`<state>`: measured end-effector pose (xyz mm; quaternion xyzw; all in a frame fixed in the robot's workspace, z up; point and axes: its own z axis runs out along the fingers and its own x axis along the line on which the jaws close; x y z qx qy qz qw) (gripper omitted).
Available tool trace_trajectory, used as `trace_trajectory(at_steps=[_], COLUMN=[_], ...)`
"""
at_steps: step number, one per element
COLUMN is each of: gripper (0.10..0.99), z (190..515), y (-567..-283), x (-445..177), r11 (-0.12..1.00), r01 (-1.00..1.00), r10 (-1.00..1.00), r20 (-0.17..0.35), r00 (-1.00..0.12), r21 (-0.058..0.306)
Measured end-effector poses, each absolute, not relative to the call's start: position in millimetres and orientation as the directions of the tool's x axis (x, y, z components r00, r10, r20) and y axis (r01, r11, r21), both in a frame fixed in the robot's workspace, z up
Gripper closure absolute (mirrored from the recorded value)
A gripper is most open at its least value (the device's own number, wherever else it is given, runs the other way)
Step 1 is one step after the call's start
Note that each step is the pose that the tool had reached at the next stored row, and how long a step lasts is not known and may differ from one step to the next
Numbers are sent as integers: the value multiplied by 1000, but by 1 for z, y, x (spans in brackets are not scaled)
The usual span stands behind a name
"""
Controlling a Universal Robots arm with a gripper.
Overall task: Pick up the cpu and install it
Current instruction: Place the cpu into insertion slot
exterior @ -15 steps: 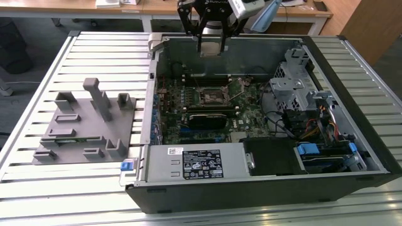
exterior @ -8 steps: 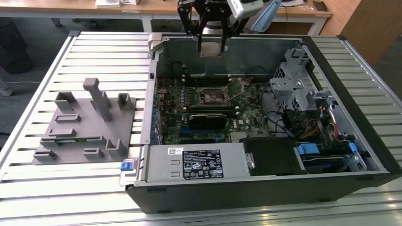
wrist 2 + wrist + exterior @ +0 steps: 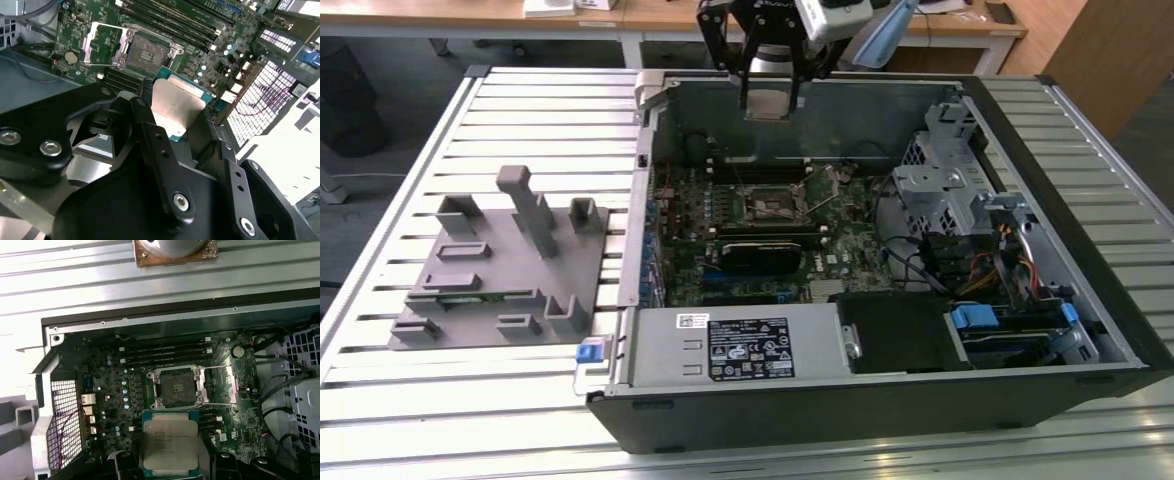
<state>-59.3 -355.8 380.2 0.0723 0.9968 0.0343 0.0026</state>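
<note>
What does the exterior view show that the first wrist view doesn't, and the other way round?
Exterior view: the gripper hanging over the open case, the grey parts holder on the table, and the labelled power supply. First wrist view: the cpu, silver top facing the camera, held above the motherboard. Both: the open socket on the motherboard and the memory slots beside it.

The computer case (image 3: 881, 410) lies open on the bench (image 3: 520, 110). A parts fixture (image 3: 494, 300) stands to the exterior view's left of the case. Inside the case, the socket (image 3: 771, 207) sits mid-motherboard (image 3: 854, 250), the power supply (image 3: 734, 345) along the near wall, and the drive cage (image 3: 954, 185) at the exterior view's right. The cpu (image 3: 170, 442) hangs between the jaws above the case's far side.
</note>
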Motion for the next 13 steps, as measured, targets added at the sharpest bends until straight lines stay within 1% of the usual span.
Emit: trace_trajectory(at_steps=[8,13], gripper=[561,561], z=[380,380], y=[-356,-356], x=[-59,-59], r11=[974,951], r01=[218,300], r10=[218,301], r20=[0,0], r00=[-976,-954], r21=[69,69])
